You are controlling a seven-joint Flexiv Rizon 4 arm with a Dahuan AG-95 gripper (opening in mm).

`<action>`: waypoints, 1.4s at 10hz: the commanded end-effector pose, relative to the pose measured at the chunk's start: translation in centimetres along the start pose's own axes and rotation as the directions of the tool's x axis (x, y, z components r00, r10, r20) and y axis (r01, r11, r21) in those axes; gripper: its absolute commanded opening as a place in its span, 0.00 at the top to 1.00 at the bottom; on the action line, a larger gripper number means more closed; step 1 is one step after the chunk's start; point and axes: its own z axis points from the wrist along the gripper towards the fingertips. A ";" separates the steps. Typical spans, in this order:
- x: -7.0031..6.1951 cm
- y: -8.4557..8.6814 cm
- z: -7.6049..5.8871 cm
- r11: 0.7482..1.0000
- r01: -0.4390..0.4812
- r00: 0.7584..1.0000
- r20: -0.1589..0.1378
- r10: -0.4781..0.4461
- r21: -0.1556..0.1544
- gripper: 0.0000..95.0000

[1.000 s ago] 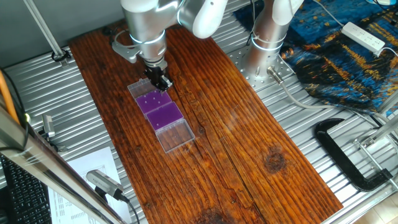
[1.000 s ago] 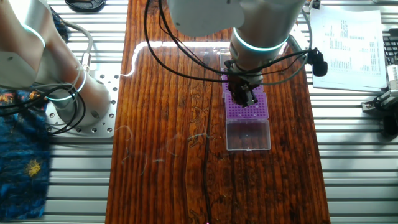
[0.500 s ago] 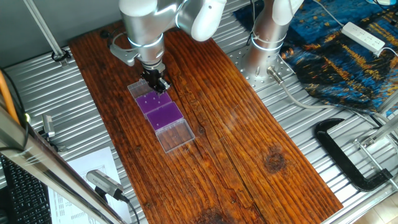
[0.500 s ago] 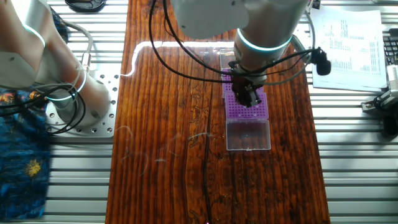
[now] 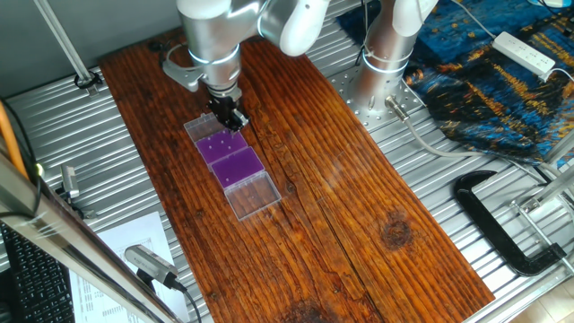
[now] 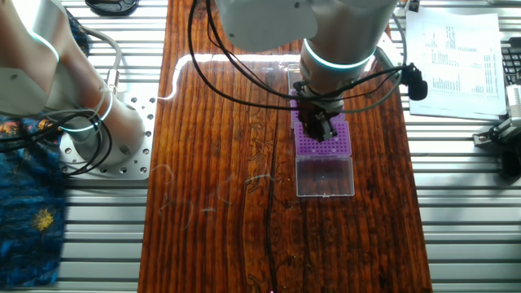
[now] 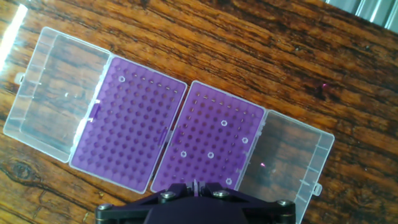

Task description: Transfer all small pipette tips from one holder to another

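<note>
Overhead, pale ring-like small pipette tips (image 7: 211,155) dot purple holders (image 7: 129,133); fingers' (image 5: 235,119) state unclear.

Two purple hole-grid racks in clear hinged boxes (image 7: 127,134) (image 7: 211,143) touching side by side on wooden tabletop (image 7: 280,62); hand (image 5: 233,117) above one.

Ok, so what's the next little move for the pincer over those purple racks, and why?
Probably centre the small whitish pipette tip it seems to hold over an empty hole and descend. The pincer hangs above the purple grid rack holding five tips; the other purple rack holds only one. Whether it really carries a tip I cannot tell for sure.
</note>
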 end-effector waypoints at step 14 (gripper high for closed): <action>0.3 0.9 0.5 1.000 -0.017 1.000 -0.005 0.017 -0.003 1.00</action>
